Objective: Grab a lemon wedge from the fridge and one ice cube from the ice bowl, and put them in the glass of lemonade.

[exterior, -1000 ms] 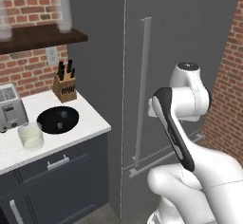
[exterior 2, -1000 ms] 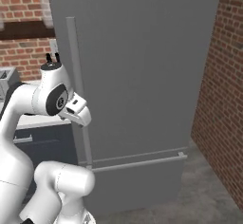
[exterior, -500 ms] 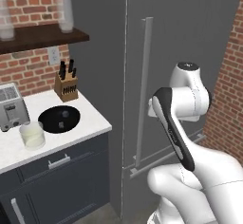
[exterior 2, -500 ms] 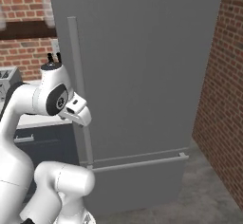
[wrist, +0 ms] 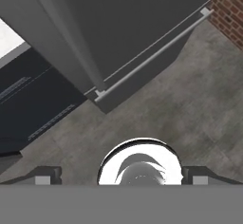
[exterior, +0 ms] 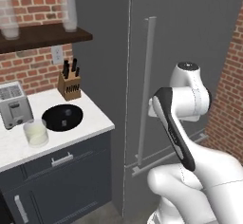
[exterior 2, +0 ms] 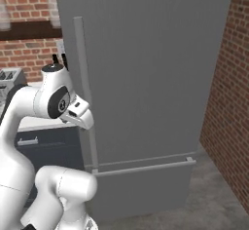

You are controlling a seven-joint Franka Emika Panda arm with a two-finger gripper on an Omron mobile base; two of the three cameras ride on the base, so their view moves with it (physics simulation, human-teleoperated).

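Observation:
The grey fridge [exterior: 190, 52] stands shut, its long vertical bar handle [exterior: 146, 85] just left of my arm. With the door closed, the lemon wedge is hidden. On the white counter to the left lie the black ice bowl [exterior: 62, 117] with tiny pale cubes and, nearer the front edge, the short glass of lemonade [exterior: 35, 133]. My gripper [wrist: 121, 176] hangs in front of the fridge, pointing down at the floor, open, with nothing between its fingertips [wrist: 45, 175]. In the right base view the hand [exterior 2: 81, 118] sits close to the handle [exterior 2: 85, 92].
A toaster [exterior: 14, 107] and a knife block [exterior: 71, 83] stand on the counter, and frosted glasses [exterior: 69, 12] on the shelf above. The fridge's lower drawer bar [exterior 2: 146, 165] runs across near the floor. A brick wall [exterior 2: 226, 92] closes the right side.
The whole scene has slid slightly to the right in both base views, so the base has moved. The arm keeps its pose and the gripper stays open.

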